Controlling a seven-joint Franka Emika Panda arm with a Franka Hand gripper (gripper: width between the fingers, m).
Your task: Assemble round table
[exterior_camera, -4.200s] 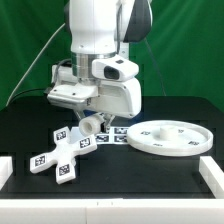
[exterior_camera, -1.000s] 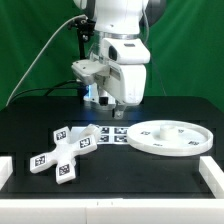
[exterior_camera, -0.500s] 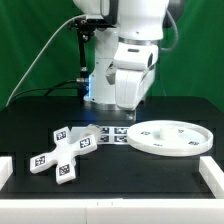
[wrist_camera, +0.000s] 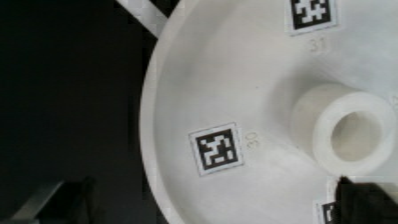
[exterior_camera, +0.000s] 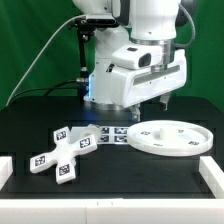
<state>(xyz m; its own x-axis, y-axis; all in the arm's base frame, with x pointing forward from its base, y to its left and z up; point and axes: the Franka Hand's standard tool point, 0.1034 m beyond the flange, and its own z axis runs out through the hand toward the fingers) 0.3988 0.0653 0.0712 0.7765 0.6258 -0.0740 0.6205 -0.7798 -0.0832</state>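
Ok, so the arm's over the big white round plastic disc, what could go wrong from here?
1. The gripper is open above the large rimmed white plastic disc, and the wrist view shows the rim off-centre beneath it; coming down, one finger might hit the flat face instead of straddling the rim.
2. A nudged disc could slide into the marker board beside it.

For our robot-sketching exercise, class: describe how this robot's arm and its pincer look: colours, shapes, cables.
The white robot arm is made of glossy, rounded shells with dark grey bands at the joints. A thin black cable runs off toward the exterior view's left. Its pincer ends in two short dark fingers.
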